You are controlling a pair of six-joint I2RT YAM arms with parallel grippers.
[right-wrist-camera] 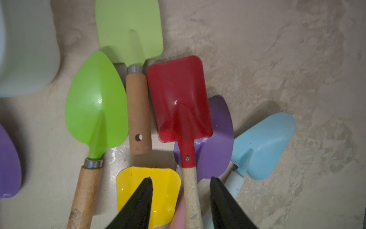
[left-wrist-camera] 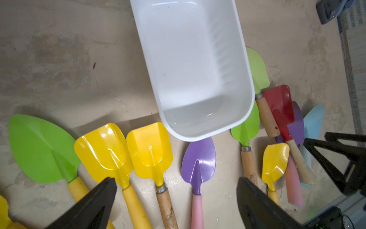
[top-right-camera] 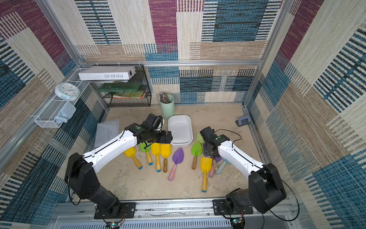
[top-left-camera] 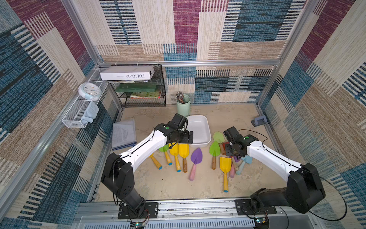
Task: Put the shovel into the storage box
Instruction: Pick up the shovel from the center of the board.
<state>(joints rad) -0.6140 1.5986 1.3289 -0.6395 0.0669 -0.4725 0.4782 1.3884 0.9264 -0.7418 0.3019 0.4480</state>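
The storage box (top-left-camera: 198, 128) (top-right-camera: 180, 128) (left-wrist-camera: 190, 65) is a shallow white tub standing with nothing in it at mid-table. Several toy shovels lie in front of it and to its right. In the right wrist view a red shovel (right-wrist-camera: 178, 99) lies on a purple one, its wooden handle between the fingers of my right gripper (right-wrist-camera: 180, 179). The jaws stand apart on either side of the handle. My left gripper (left-wrist-camera: 175, 179) (top-left-camera: 189, 136) hangs wide open over the box's near left corner, above a yellow shovel (left-wrist-camera: 150, 150) and a purple shovel (left-wrist-camera: 198, 160).
A mint-green cup (top-left-camera: 183, 108) of pencils stands behind the box. A black mesh shelf (top-left-camera: 142, 89) fills the back left corner, with a clear document pouch in front of it. A grey-blue clip-like object (top-left-camera: 259, 120) lies at the right wall.
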